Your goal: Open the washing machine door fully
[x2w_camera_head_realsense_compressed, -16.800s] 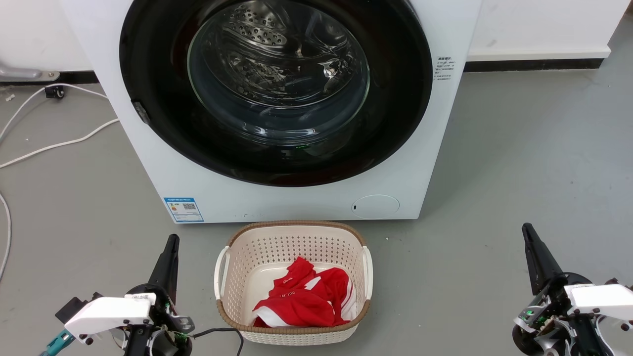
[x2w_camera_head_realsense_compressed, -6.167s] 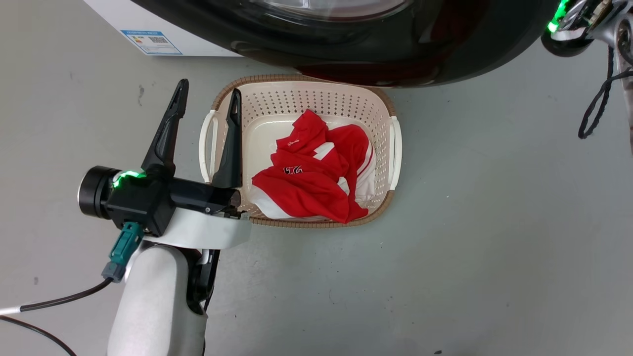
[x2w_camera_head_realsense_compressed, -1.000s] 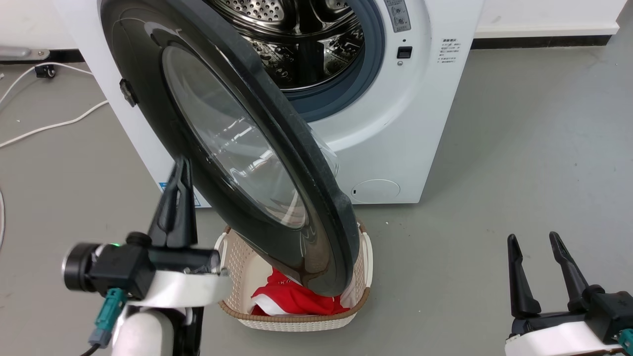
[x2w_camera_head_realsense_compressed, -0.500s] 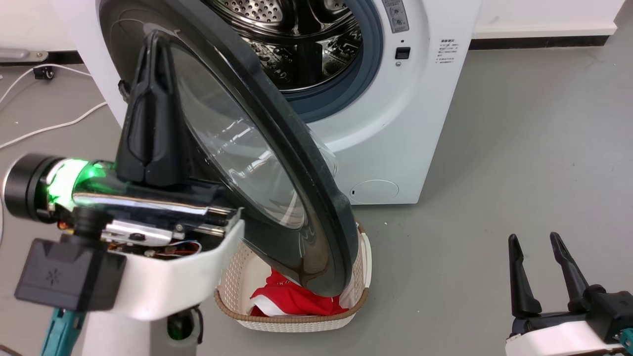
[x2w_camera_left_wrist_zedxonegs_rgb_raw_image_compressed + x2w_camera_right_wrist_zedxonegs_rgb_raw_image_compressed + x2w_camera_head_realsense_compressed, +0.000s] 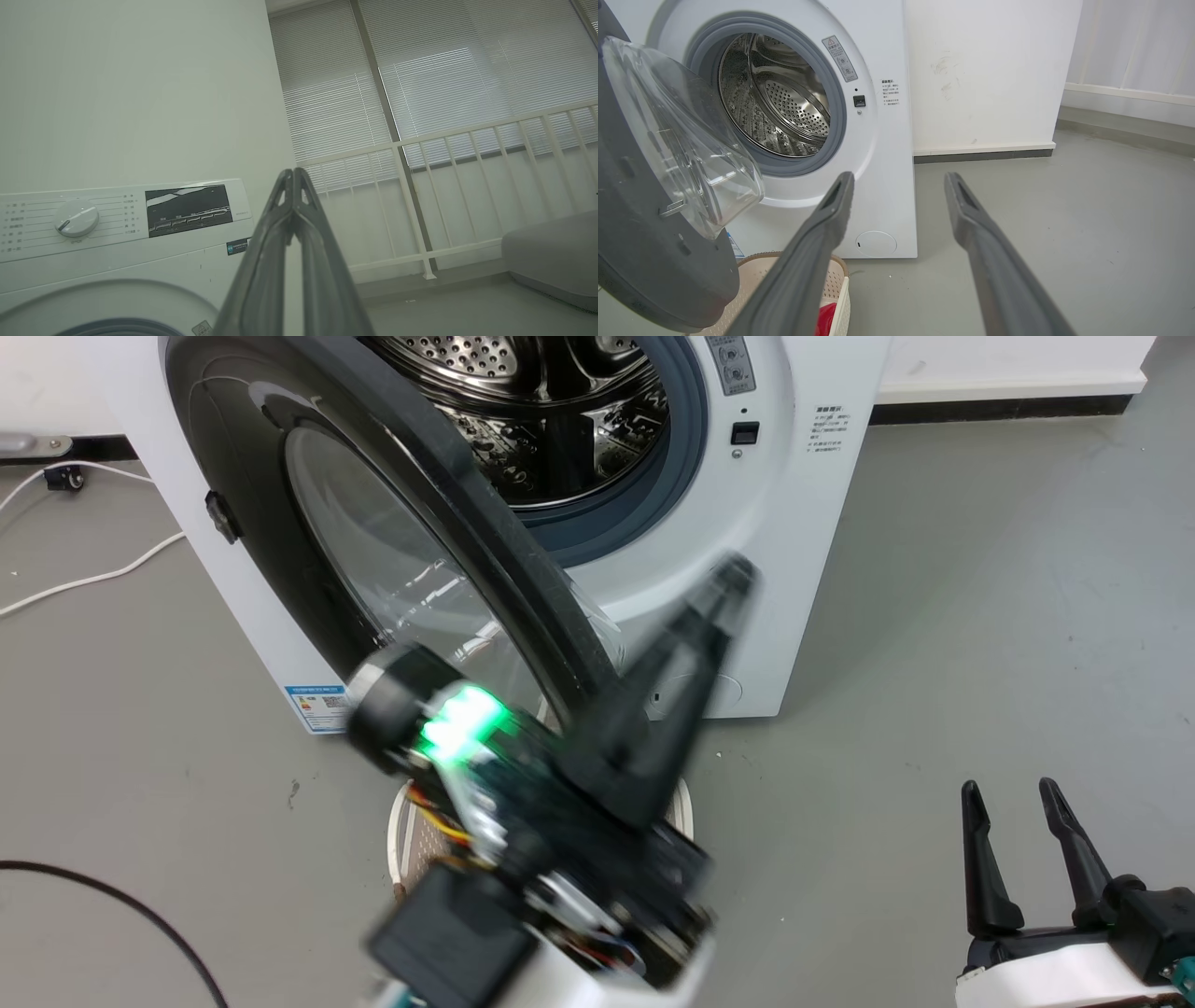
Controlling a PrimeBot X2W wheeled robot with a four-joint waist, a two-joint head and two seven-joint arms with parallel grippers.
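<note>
Standing partly open, the washing machine door (image 5: 271,513) sits left of the left gripper (image 5: 730,581). That pincer is blurred, its fingers pressed together on nothing. The tips point up before the washing machine (image 5: 803,579) front, just right of the door's rim; contact cannot be judged. The right gripper (image 5: 1010,791) is low, fingers spread and empty, well apart from the door. The drum opening (image 5: 780,100) is exposed beyond its tips. The basket (image 5: 836,280) lies under the door's lower edge, left of the right fingers.

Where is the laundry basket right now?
In the right wrist view, the basket sits on the floor at lower left, just in front of the washing machine and right by the open door's lower edge.
</note>
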